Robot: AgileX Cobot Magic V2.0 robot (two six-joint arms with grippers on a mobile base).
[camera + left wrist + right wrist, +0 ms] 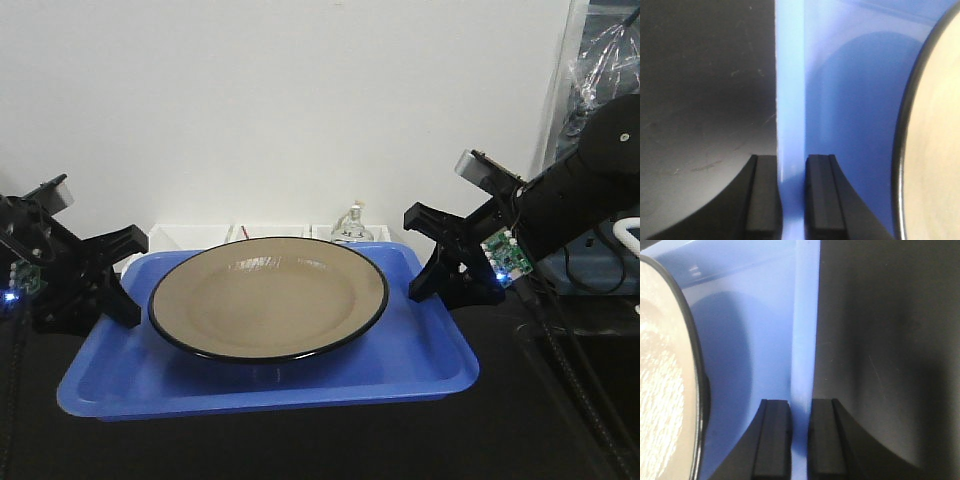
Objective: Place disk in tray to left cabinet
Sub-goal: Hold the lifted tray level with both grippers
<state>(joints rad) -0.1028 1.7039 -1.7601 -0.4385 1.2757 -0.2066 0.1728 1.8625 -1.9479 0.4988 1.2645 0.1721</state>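
Note:
The tan disk with a thin black rim lies in the blue tray held up above a black surface. My left gripper is shut on the tray's left rim. My right gripper is shut on the tray's right rim. In the left wrist view the gripper has a jaw on each side of the tray rim, with the disk at the right. In the right wrist view the gripper pinches the tray rim, with the disk at the left. The left cabinet is out of view.
White plastic bins and a small clear bottle stand right behind the tray against a white wall. Cables hang by the right arm. A plastic-wrapped object is at the top right.

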